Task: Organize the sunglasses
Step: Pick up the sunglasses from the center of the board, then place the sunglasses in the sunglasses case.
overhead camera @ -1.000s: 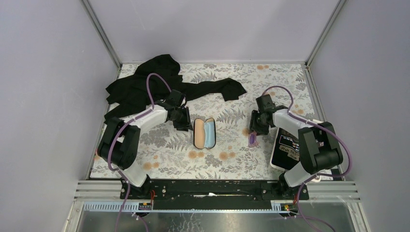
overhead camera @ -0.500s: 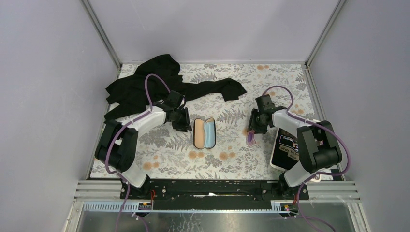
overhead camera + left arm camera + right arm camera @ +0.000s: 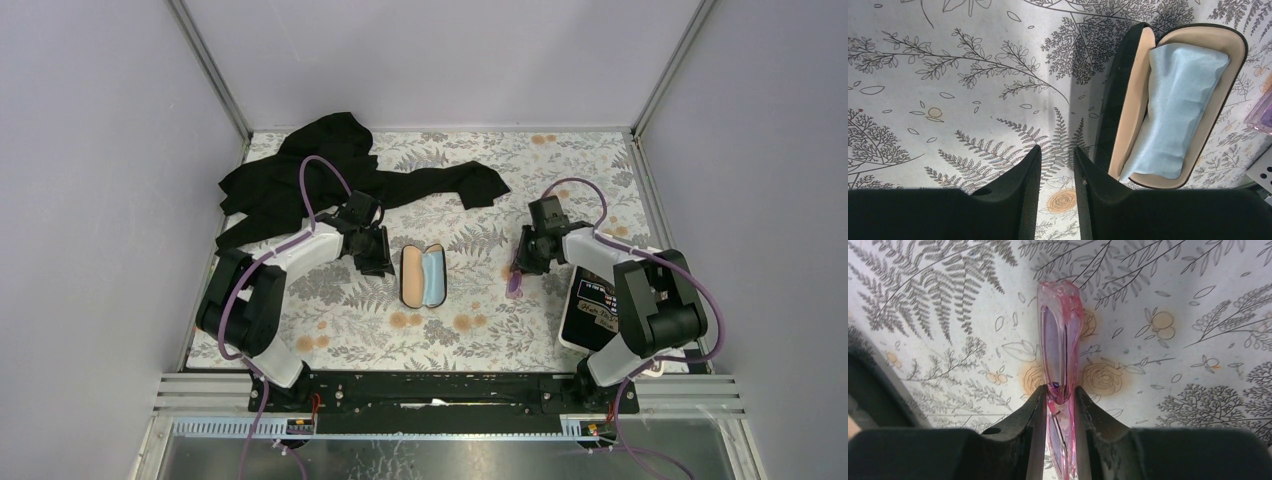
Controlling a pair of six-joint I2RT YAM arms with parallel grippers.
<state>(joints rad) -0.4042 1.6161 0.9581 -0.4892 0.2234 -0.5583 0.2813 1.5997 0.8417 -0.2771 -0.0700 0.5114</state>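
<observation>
As right jaws narrow, sunglasses (image 3: 1060, 335) now pinched, case (image 3: 411, 275) unmoved

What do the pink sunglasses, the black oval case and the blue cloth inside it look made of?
The pink translucent sunglasses: likely glossy plastic; light shows through them and the edges glint.
The black oval case: a rigid shell holding its curve, covering unclear; smooth matte tan lining.
The light blue cloth: soft fine-weave fabric, perhaps microfibre, lying in folds with a slight sheen.
</observation>
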